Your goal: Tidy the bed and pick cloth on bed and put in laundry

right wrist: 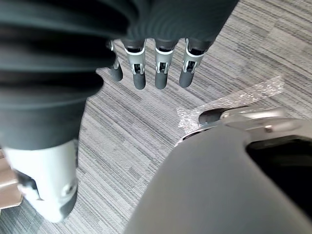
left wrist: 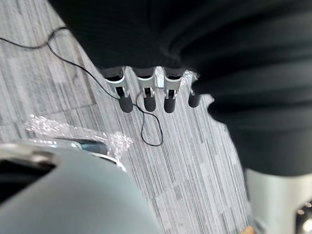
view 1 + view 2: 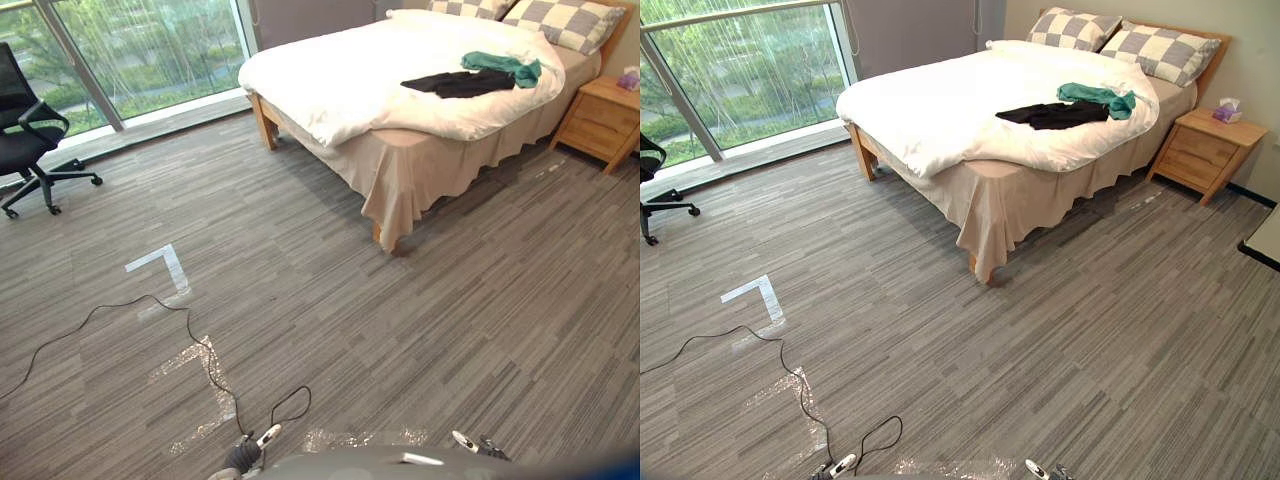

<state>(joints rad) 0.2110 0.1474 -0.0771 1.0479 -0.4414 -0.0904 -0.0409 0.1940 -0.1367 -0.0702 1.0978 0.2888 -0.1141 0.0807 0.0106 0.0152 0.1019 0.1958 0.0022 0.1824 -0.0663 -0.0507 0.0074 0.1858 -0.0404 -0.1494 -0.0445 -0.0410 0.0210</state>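
Note:
A black cloth (image 3: 460, 84) and a green cloth (image 3: 500, 66) lie side by side on the white duvet (image 3: 340, 80) of the bed (image 3: 1010, 195), far ahead and to the right. Two checked pillows (image 3: 565, 22) rest at its head. My left hand (image 2: 145, 92) hangs low over the grey floor, fingers straight, holding nothing. My right hand (image 1: 161, 73) hangs the same way on the other side, also with nothing in it. Both hands are far from the bed.
A wooden nightstand (image 3: 605, 120) with a tissue box (image 3: 629, 78) stands right of the bed. A black office chair (image 3: 25, 130) sits at the far left by the large window (image 3: 140, 50). White tape (image 3: 160, 265) marks the floor.

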